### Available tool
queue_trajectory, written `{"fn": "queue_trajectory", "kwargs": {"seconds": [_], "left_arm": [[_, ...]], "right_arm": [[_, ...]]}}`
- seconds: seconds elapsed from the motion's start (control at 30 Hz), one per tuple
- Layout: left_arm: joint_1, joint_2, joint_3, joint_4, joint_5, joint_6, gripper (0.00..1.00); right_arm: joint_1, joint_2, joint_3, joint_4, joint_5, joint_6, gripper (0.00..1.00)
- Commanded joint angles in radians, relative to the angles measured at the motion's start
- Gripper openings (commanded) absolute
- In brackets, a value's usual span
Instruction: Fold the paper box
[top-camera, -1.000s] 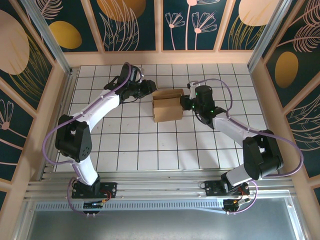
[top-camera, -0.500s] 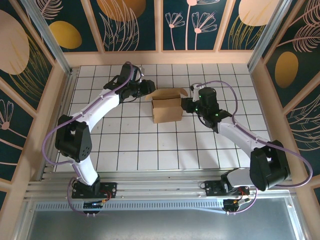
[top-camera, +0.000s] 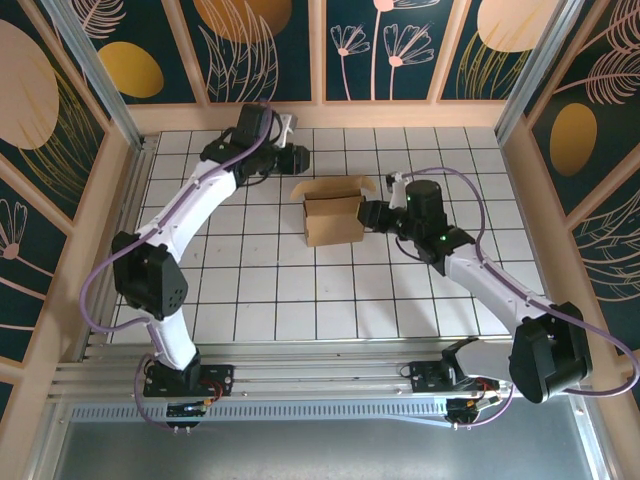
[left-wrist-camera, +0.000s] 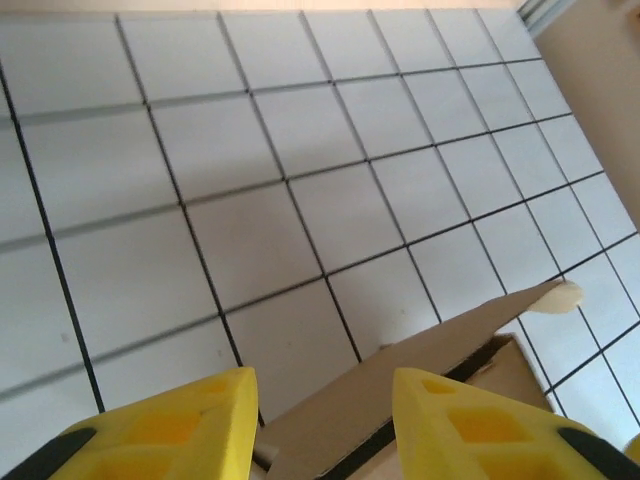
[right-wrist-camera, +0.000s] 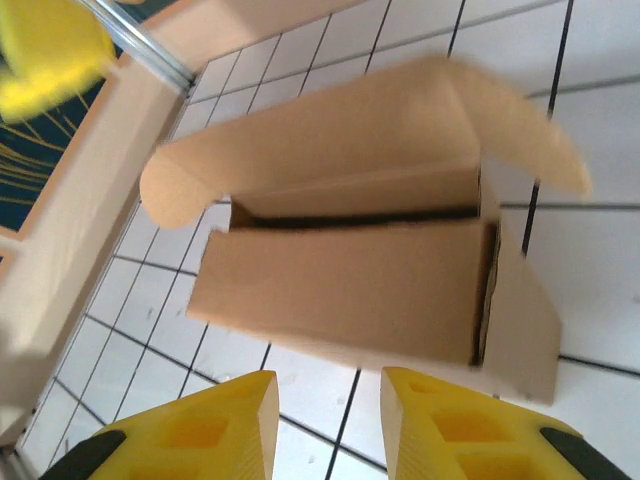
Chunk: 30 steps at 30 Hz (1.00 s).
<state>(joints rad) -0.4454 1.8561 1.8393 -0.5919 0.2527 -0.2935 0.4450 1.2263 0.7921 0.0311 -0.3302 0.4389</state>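
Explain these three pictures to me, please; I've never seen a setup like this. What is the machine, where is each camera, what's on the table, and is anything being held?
These are two robot arms bolted at the near edge of a tiled table. The wide picture looks down from above and behind them, with the left gripper on the left and the right gripper on the right. The other two pictures come from a camera on each wrist, so the yellow fingers at the bottom edge are that arm's own. On the table stands a brown paper box, partly folded, with its top flap open. Both grippers are open near it, and neither holds anything.
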Motion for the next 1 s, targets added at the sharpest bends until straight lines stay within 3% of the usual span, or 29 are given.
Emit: {"fn": "queue_trajectory", "kwargs": {"seconds": [0.0, 0.1, 0.2, 0.37, 0.47, 0.6, 0.8, 0.97], "left_arm": [[-0.012, 0.14, 0.232, -0.219, 0.004, 0.173, 0.39], [-0.024, 0.241, 0.347, -0.268, -0.014, 0.175, 0.37], [-0.024, 0.328, 0.449, -0.284, -0.086, 0.129, 0.27], [-0.024, 0.458, 0.61, -0.304, -0.147, 0.123, 0.21], [-0.024, 0.513, 0.612, -0.305, -0.086, 0.159, 0.13], [-0.024, 0.556, 0.584, -0.326, -0.016, 0.195, 0.03], [-0.024, 0.579, 0.551, -0.376, 0.201, 0.257, 0.02], [-0.024, 0.583, 0.53, -0.416, 0.281, 0.29, 0.02]], "right_arm": [[-0.005, -0.043, -0.087, 0.077, -0.024, 0.196, 0.33], [0.003, -0.063, -0.133, 0.148, -0.026, 0.256, 0.33], [0.02, -0.081, -0.182, 0.203, -0.027, 0.278, 0.31], [0.138, -0.069, -0.345, 0.427, 0.116, 0.401, 0.12], [0.178, -0.012, -0.381, 0.545, 0.181, 0.436, 0.01], [0.221, 0.09, -0.384, 0.66, 0.246, 0.445, 0.0], [0.253, 0.261, -0.342, 0.797, 0.287, 0.44, 0.0], [0.258, 0.368, -0.267, 0.843, 0.299, 0.422, 0.0]]}}
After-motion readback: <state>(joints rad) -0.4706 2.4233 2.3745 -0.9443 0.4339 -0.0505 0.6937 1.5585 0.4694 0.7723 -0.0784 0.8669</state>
